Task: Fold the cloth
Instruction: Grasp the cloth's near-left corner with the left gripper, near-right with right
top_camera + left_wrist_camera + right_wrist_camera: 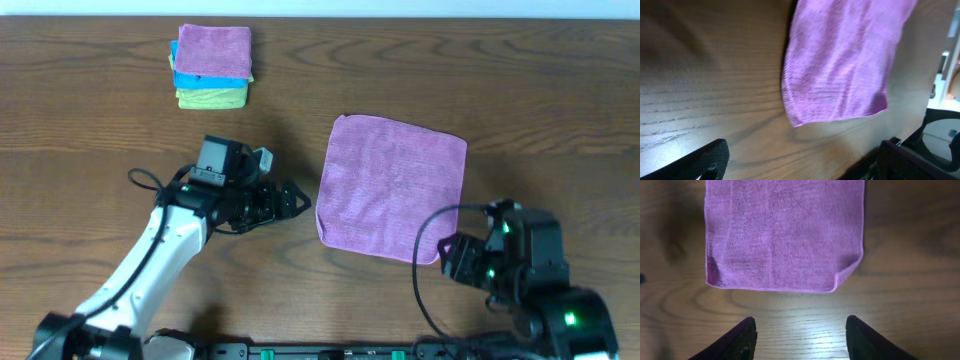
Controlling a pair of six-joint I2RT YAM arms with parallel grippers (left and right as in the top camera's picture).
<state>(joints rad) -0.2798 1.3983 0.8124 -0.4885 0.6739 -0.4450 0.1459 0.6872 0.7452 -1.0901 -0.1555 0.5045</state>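
A purple cloth [392, 187] lies flat on the wooden table, right of centre. It also shows in the left wrist view [845, 65] and the right wrist view [782, 235]. My left gripper [296, 200] is open and empty, just left of the cloth's left edge. Its fingers [802, 162] frame bare wood below the cloth's near corner. My right gripper [462, 258] is open and empty, just beyond the cloth's front right corner. Its fingers [801, 335] sit over bare wood short of the cloth's edge.
A stack of folded cloths [212, 66], purple on blue on yellow, stands at the back left. The table's front edge [320, 345] runs close behind both arm bases.
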